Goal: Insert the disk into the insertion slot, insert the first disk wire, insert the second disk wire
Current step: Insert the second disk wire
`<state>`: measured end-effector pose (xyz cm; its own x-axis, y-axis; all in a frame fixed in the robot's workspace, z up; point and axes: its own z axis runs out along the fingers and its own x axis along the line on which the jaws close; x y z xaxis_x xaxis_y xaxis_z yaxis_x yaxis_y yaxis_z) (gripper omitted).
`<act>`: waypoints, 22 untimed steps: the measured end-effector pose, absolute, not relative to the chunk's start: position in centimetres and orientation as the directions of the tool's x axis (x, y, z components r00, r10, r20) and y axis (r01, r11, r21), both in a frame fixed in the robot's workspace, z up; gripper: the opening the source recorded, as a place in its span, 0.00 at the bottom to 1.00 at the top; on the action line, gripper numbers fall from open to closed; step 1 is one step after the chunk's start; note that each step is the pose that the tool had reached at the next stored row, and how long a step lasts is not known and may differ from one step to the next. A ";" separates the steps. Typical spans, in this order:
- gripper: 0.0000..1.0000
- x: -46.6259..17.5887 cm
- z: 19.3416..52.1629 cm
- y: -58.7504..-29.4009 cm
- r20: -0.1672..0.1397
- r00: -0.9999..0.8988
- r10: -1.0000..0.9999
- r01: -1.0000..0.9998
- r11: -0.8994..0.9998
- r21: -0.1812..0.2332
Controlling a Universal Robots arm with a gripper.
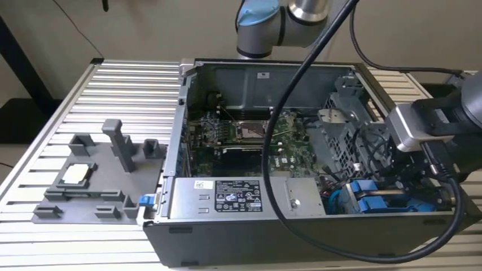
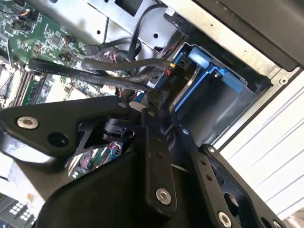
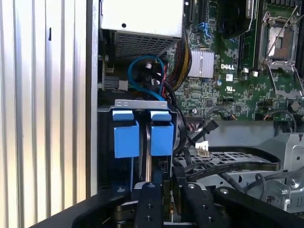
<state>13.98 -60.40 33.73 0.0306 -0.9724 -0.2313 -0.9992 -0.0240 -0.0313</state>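
1. In the exterior view, the open grey metal computer case (image 1: pixel 249 237) lies on a ribbed aluminium table (image 1: pixel 121 90). Near the exterior view's left stands a grey plastic fixture tray (image 1: pixel 90 186), right beside the case. The grey labelled power-supply box (image 1: pixel 233 197) sits along the near wall of the case, with the green motherboard (image 1: pixel 249 135) behind it. At the exterior view's right the robot arm's wrist (image 1: pixel 437 124) hangs over the drive cage corner, where the insertion slot (image 1: pixel 380 200) shows its blue plastic rails. Thick black cables (image 1: pixel 301 73) loop across the case opening.

2. In the second wrist view, the black gripper (image 2: pixel 164 121) reaches into a tangle of black wires (image 2: pixel 104 71) just beside the blue-railed bay (image 2: pixel 209 80); little open room remains between the wires and the cage wall. Whether the fingers are clenched or released cannot be told.

3. In the first wrist view, the gripper's black links (image 3: pixel 168 199) point at the grey cage, where the disk's (image 3: pixel 148 142) thin silver edge stands upright between two bright blue caddy tabs (image 3: pixel 126 137). A white label on a black cable sits just beside the cage.
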 end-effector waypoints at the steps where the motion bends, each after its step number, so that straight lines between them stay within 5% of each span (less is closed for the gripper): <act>1: 0.24 14.0 34.0 -60.4 -0.231 0.030 -0.972 -0.999 -0.024 -0.031; 15: 0.24 14.0 39.7 -60.4 -0.220 0.030 -0.975 -0.999 -0.024 -0.031; 22: 0.24 14.0 39.9 -60.4 -0.220 0.030 -0.975 -0.999 -0.024 -0.031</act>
